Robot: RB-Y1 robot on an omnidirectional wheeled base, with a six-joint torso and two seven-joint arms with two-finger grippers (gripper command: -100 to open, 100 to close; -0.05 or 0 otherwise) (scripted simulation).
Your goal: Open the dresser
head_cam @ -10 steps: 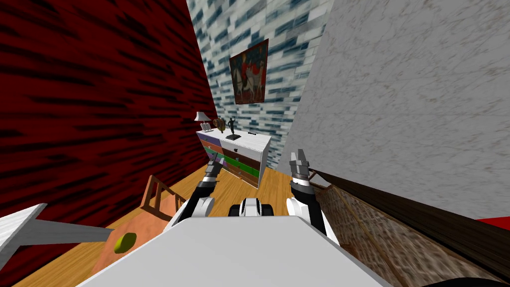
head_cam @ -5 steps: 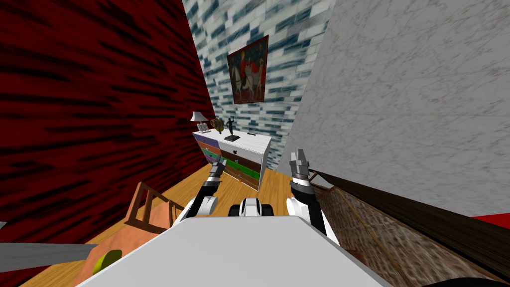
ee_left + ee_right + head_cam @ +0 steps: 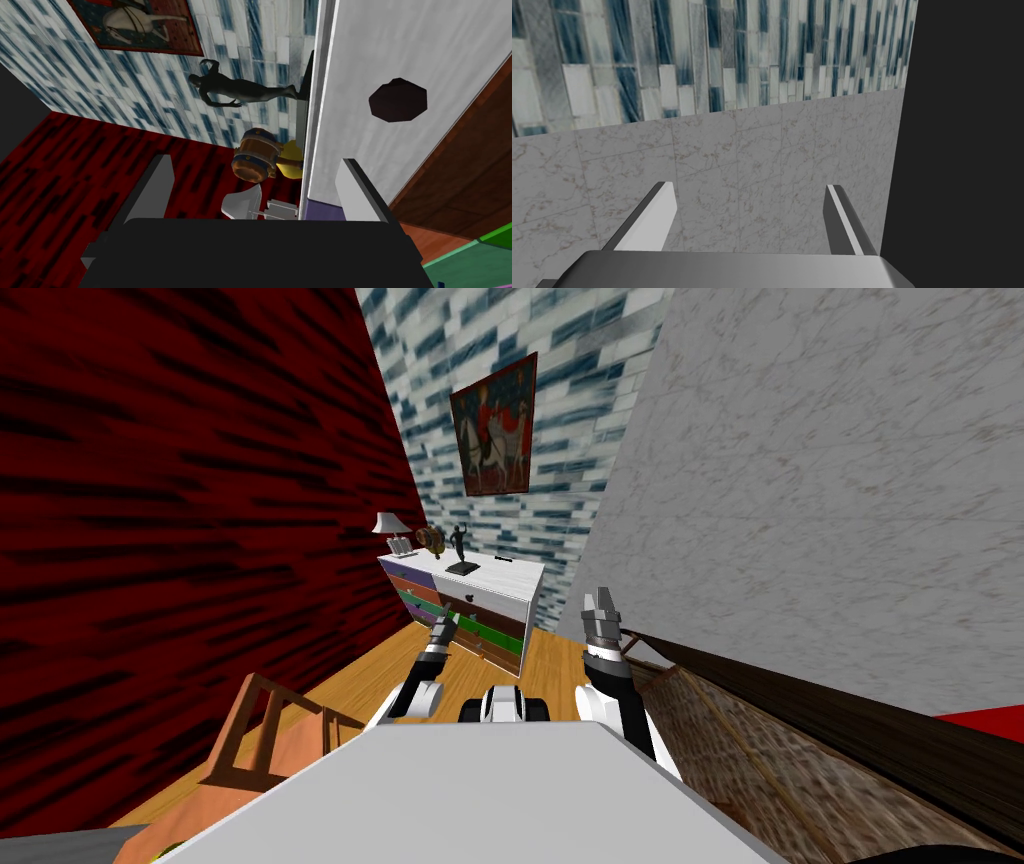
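Two arms out front, and just the left one is near the job. The dresser [image 3: 505, 580] stands ahead of me at the far end of the wood floor [image 3: 555, 658]. It backs onto the blue-and-white tiled wall [image 3: 570, 438], with the red wall [image 3: 200, 488] at its left end. It has a white top and drawers in white, brown, green and purple. On top sit a dark figurine [image 3: 459, 543], a small lamp [image 3: 388, 525] and a barrel-looking thing [image 3: 432, 536], and a painting [image 3: 492, 428] hangs above.

Up close to the dresser's top edge, the left jaws are spread wide with nothing between them. From the left wrist, the white drawer front [image 3: 425, 45] with its dark round knob [image 3: 397, 100] sits just past one finger [image 3: 360, 192]. Can't tell if they touch.

Over by the grey marble wall [image 3: 800, 488], the right jaws are wide and empty too, well apart from the dresser. Wooden chair [image 3: 265, 738] down at my left.
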